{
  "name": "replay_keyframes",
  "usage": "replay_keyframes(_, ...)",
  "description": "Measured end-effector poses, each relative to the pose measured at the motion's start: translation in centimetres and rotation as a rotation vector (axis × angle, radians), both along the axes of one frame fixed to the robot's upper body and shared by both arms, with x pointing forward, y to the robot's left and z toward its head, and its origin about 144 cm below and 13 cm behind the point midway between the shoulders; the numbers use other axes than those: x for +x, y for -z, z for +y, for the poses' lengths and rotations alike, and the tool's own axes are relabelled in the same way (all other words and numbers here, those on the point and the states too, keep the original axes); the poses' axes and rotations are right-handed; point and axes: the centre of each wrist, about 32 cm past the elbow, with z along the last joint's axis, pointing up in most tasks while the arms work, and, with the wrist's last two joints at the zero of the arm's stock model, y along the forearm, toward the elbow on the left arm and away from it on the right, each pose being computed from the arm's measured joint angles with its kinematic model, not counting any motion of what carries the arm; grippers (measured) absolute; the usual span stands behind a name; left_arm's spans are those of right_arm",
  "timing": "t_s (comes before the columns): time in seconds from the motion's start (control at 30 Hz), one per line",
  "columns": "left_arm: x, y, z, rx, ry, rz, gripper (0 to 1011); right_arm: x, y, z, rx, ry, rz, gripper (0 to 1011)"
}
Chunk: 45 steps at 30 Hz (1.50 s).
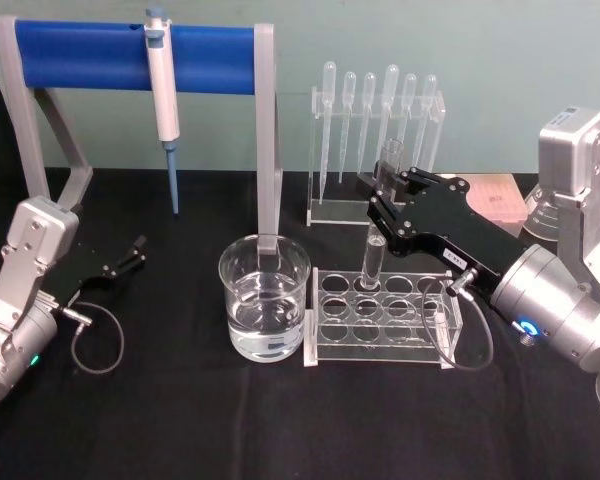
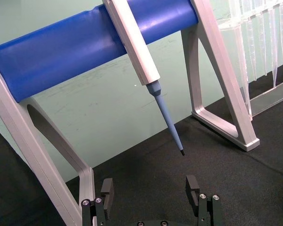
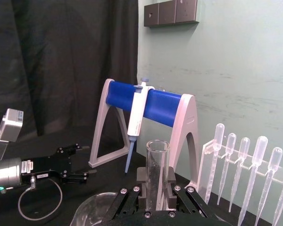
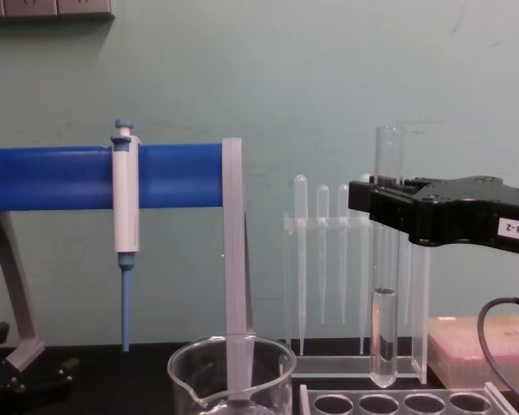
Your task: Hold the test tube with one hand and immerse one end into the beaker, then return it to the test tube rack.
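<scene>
Now, test tube: stands upright, pinched along its upper half, with its open rim above the claw and a little clear liquid in its rounded lower end.
Tube position: over the back row of the test tube rack, to the right of the beaker and apart from it. In the chest view its bottom sits about level with the rack's top plate, and I cannot quite tell whether it has entered a hole.
Right gripper: reaches in from the right above the rack. Its black fingers are pressed against both sides of the tube, and the white label 188-2 shows on its body in the chest view.
Beaker: stands on the black table just left of the rack, partly filled with clear liquid, its spout showing at the left of the rim in the chest view.
Rack: clear plastic with round holes, lying lengthwise in front of the robot.
Left gripper: rests low at the left side of the table, well apart from the beaker. Its fingers are spread and hold nothing.
Pipette stand: grey frame with a blue bar behind the beaker, with a white pipettor hanging from it tip down.
Plastic pipettes: a row hanging in a clear holder behind the rack.
</scene>
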Motion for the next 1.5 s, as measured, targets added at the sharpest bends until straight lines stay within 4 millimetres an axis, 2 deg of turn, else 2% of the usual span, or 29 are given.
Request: replay_keyframes(1.5,0.0,0.0,0.0,0.0,0.0,0.0,1000,0.0,0.0,0.0,0.0,0.0,0.0,225)
